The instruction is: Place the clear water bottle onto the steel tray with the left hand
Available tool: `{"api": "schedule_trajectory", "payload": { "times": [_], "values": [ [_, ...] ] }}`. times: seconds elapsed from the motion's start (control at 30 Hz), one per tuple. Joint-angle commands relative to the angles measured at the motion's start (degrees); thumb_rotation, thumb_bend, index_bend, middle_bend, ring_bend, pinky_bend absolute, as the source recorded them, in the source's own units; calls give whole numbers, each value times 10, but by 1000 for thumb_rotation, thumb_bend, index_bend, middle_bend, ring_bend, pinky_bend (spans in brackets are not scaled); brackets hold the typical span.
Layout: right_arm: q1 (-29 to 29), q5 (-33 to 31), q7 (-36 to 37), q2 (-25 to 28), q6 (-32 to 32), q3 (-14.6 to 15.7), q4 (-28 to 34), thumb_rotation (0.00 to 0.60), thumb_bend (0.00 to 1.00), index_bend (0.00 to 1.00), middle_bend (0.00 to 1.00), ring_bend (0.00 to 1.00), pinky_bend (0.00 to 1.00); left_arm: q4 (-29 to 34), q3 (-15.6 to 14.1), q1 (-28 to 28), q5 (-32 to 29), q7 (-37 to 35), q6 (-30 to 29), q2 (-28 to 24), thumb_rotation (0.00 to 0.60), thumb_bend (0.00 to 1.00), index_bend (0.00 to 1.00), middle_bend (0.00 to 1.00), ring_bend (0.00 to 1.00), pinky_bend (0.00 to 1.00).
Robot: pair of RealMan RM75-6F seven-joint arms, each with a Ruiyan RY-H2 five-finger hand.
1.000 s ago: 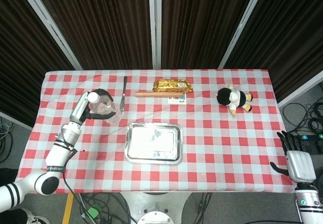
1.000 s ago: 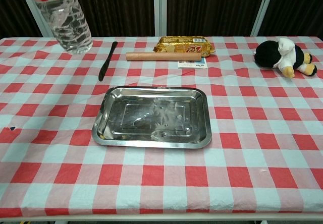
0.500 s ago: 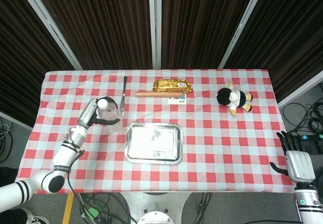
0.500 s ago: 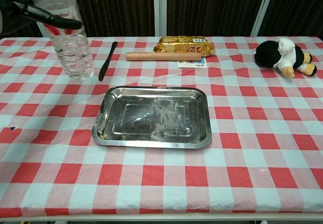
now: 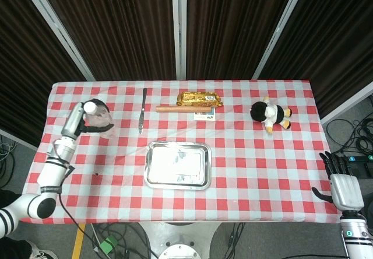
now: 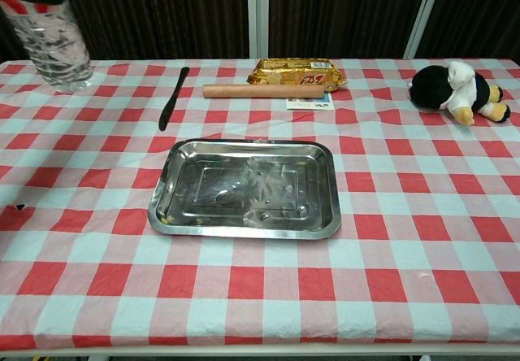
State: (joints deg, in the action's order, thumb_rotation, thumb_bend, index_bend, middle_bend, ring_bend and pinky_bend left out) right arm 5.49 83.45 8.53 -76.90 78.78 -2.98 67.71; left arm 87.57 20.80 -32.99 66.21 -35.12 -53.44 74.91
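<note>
Water bottle (left hand) near table edge

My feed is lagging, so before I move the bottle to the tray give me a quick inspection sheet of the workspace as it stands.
Surface: table under a red-and-white checked cloth.
Job's things: clear water bottle in the left hand, at the far left; steel tray bare, near the middle.
Clutter: black knife, wooden rolling pin, gold snack packet, small card, plush toy.
Hands: left hand's fingers around the bottle; right hand off the table, fingers apart, holding nothing.
Cables: bundles on the floor at both sides and below.
Surroundings: dark curtain panels behind.
</note>
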Motion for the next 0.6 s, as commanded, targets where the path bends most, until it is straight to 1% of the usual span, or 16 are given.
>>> {"api": "schedule_trajectory", "payload": {
  "times": [0.03,0.07,0.13,0.2,0.3,0.37,0.43,0.5,0.6],
  "values": [
    [0,-3,0,0,-1,-1,-2,600,113,65,43,0,0,69,-17,-20,44,-2,-7,69,600,208,562,625,460,459],
    [0,-5,0,-1,-3,-2,-3,600,113,65,43,0,0,80,-17,-23,50,4,-15,79,600,208,561,624,460,459],
    [1,-8,3,0,-8,-2,-4,600,113,65,43,0,0,83,-11,-19,41,9,-29,80,600,208,559,623,460,459],
    [1,-6,6,0,-8,-2,-5,600,113,65,43,0,0,64,-4,-7,22,18,-40,58,600,208,559,623,460,460],
    [1,-2,6,-1,-8,1,-7,600,113,65,43,0,0,24,8,12,-20,10,-37,20,600,208,560,623,460,460],
    [1,-1,5,-3,-8,3,-9,600,113,65,43,0,0,17,8,21,-24,2,-34,4,600,208,561,623,460,460],
    [1,1,3,-4,-7,4,-9,600,113,65,43,0,0,18,5,15,-16,-1,-25,10,600,208,561,623,459,460],
    [0,1,1,-3,-4,2,-7,600,113,65,43,0,0,34,-6,7,6,-2,-22,28,600,208,561,622,460,459],
    [-1,-1,1,-1,0,-1,-4,600,113,65,43,0,0,58,-11,-9,25,2,-24,63,600,208,561,622,460,459]
  ]
}}
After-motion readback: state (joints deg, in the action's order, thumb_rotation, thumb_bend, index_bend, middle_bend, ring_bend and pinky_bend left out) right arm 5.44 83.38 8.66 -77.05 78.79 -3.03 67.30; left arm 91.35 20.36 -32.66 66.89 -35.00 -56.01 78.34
